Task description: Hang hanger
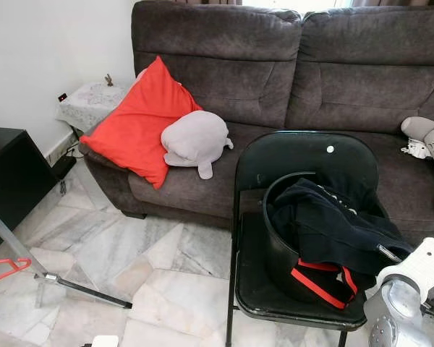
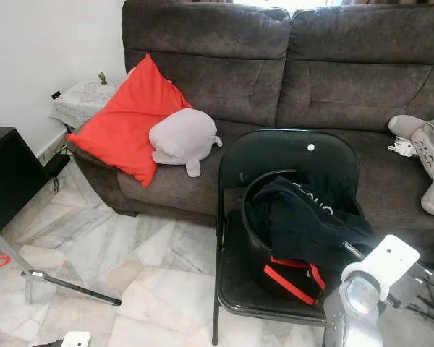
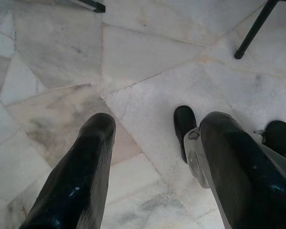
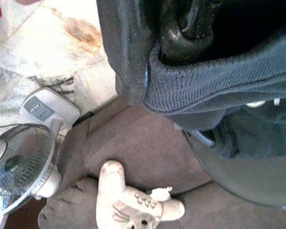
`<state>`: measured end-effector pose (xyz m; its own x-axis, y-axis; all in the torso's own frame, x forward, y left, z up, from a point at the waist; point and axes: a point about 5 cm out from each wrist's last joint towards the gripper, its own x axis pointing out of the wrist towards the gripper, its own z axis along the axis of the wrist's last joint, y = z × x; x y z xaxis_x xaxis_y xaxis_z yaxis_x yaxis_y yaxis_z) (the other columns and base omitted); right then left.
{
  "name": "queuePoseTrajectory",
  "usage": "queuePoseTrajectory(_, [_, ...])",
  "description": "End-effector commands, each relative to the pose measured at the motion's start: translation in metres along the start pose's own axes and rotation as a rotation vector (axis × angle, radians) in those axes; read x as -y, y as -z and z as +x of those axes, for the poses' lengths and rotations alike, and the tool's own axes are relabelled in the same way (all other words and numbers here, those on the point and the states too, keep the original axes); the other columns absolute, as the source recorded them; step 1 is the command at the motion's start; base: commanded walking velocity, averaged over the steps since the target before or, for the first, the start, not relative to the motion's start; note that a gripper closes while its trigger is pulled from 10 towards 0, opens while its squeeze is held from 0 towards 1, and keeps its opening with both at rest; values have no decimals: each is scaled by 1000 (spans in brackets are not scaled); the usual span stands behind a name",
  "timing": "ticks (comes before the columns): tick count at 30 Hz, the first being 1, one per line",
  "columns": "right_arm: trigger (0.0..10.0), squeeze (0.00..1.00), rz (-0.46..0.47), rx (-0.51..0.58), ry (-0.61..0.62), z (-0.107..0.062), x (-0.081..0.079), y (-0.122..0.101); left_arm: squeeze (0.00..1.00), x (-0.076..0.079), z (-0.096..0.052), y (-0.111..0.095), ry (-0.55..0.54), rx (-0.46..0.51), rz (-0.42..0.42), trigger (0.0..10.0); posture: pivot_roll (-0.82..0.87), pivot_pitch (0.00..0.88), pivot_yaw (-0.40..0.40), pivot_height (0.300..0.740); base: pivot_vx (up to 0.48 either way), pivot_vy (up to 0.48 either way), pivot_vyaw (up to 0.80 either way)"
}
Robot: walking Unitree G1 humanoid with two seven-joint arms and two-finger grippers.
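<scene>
A black folding chair stands before the sofa and carries a black basket. A dark garment with red trim is heaped in the basket. My right arm reaches in from the lower right. My right gripper is shut on the garment's ribbed edge. A thin metal wire pokes out below the cloth; I cannot tell if it is a hanger's hook. A red hanger hangs on a silver rack pole at the far left. My left gripper hangs open over the marble floor.
A dark grey sofa holds a red cushion, a grey plush and a plush toy. The rack's black foot lies across the floor. A black cabinet stands left; a white fan beside the sofa.
</scene>
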<state>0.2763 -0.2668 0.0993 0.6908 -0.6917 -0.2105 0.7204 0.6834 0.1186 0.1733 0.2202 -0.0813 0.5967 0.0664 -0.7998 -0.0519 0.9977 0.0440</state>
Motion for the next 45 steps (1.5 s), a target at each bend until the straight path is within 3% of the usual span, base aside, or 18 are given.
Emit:
queuePoseTrajectory(1, [10000,0,-10,68,12,2,-1,-12,0,-5,-1,5,-8,-28,20,10000,-82,45,86,740,0,0,0])
queuePoseTrajectory(7, [10000,0,-30,240,-70,-4,-19,-41,0,-5,-2,6,-9,-28,20,10000,-87,37,85,740,0,0,0])
queuePoseTrajectory(9, [10000,0,-29,250,-78,-5,-21,-43,0,-5,-2,6,-9,-29,20,10000,-87,36,85,740,0,0,0])
queuePoseTrajectory(10, [10000,0,-42,288,-123,-10,-31,-49,0,-5,-2,6,-10,-28,20,10000,-87,33,84,740,0,0,0])
queuePoseTrajectory(14, [10000,0,-99,384,-175,-21,-45,-59,0,-5,-2,7,-12,-28,20,10000,-87,29,83,740,0,0,198])
queuePoseTrajectory(20, [10000,0,-139,419,-203,-24,-51,-61,0,-4,-2,8,-13,-27,18,10000,-85,24,79,740,0,0,794])
queuePoseTrajectory(28, [10000,0,-175,469,-130,-17,-43,-75,0,-4,-2,8,-14,-26,15,10000,-86,24,77,740,0,0,794])
queuePoseTrajectory(34, [10000,0,-250,590,-201,-26,-62,-93,0,-5,-2,7,-16,-23,14,10000,-84,35,79,740,0,0,794])
queuePoseTrajectory(38, [10000,0,-271,678,-350,-43,-88,-104,0,-5,-2,7,-18,-22,14,10000,-81,41,81,740,0,0,794])
queuePoseTrajectory(43, [10000,0,-310,867,-799,-102,-144,-117,0,-5,-2,6,-20,-22,16,10000,-85,49,84,740,0,0,794])
queuePoseTrajectory(44, [10000,0,-310,867,-799,-102,-144,-117,0,-5,-2,6,-20,-22,16,10000,-85,49,84,740,0,0,794])
queuePoseTrajectory(45, [10000,0,-292,875,-883,-113,-151,-117,0,-5,-2,6,-20,-23,17,10000,-86,51,84,740,0,0,794])
